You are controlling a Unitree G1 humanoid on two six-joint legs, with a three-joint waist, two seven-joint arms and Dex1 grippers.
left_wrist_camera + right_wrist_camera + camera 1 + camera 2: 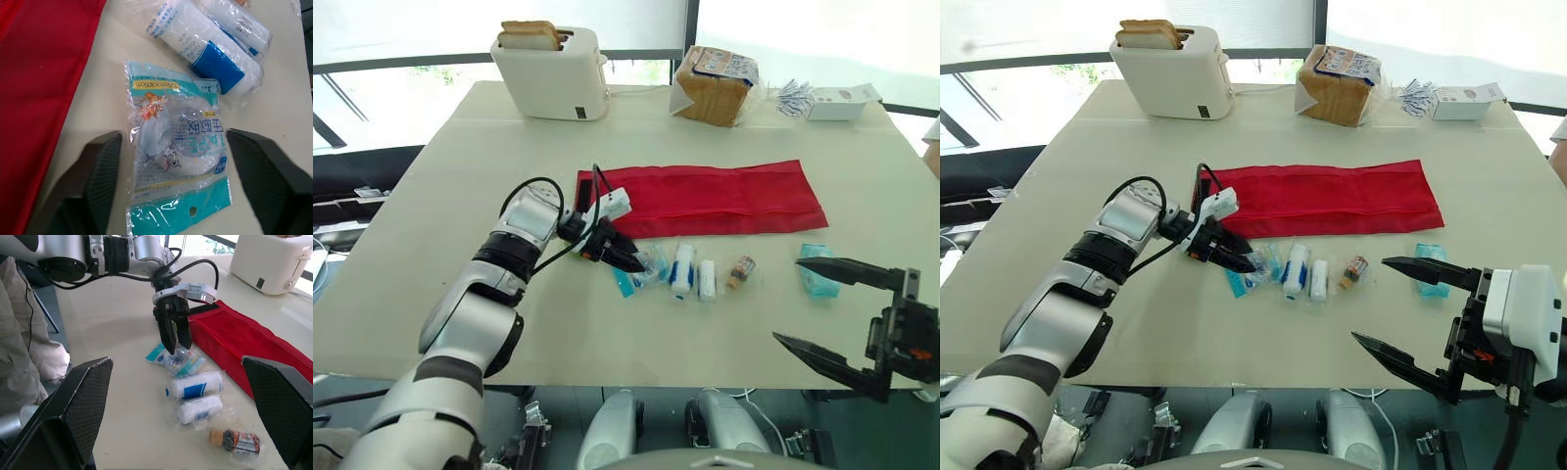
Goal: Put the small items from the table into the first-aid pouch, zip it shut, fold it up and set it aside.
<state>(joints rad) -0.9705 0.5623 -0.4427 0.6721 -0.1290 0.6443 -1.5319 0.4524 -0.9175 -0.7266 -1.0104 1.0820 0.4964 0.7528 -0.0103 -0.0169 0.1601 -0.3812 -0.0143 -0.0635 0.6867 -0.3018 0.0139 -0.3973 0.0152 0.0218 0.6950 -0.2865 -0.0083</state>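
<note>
Left tool (pixel 634 261) straddles tape packet (pixel 176 161) (jaws apart).

Hidden beneath the dark fingertips of the left gripper (pixel 639 264) in the head views: part of the teal tape packet (pixel 626 284). Cut by the frame edge in the left wrist view: that packet's teal end, most of the red pouch (pixel 39 98), and the smaller gauze roll (pixel 242 27). Too blurred to read: the label on the small brown bottle (pixel 235 440). Too small to tell apart: the blue-and-white folds of the bread bag's gathered end beside the white box (pixel 842 102). Clipped at the picture's right edge: a person's arm (pixel 932 152). Cropped in the right wrist view: the toaster (pixel 274 259).
</note>
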